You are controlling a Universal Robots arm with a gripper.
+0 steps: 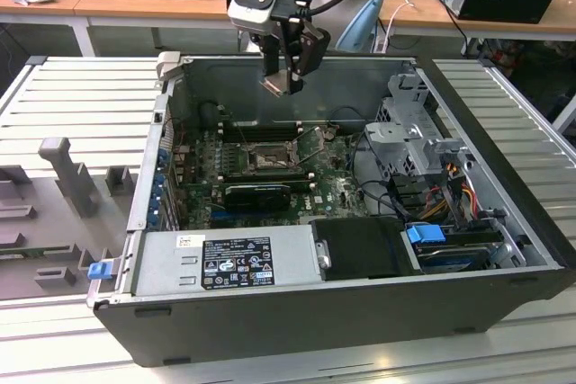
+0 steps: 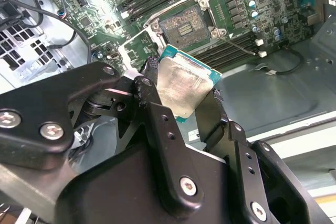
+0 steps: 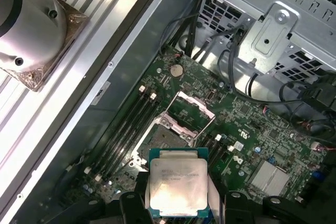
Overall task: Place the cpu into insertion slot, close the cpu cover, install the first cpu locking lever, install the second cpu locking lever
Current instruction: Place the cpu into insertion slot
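My gripper (image 1: 286, 84) hangs above the open computer case, shut on the cpu (image 1: 274, 84). In both wrist views the cpu (image 2: 184, 85) (image 3: 177, 182) is a flat square chip with a pale silver face and green edge, clamped between the two black fingers (image 2: 155, 103). The insertion slot (image 1: 267, 157) (image 2: 185, 24) (image 3: 164, 139) lies on the motherboard below the chip, well apart from it, with its dark centre bare. The cpu cover (image 3: 206, 114) (image 2: 126, 51) stands swung up beside the slot. A thin wire lever (image 2: 239, 45) sticks out by the slot.
Long memory slots (image 1: 261, 130) run beside the slot and a black block (image 1: 256, 193) lies in front of it. A power supply (image 1: 229, 263) fills the case's near side. A metal drive cage (image 1: 414, 123) with cables sits at the exterior view's right. Grey fixtures (image 1: 63, 168) stand outside, left.
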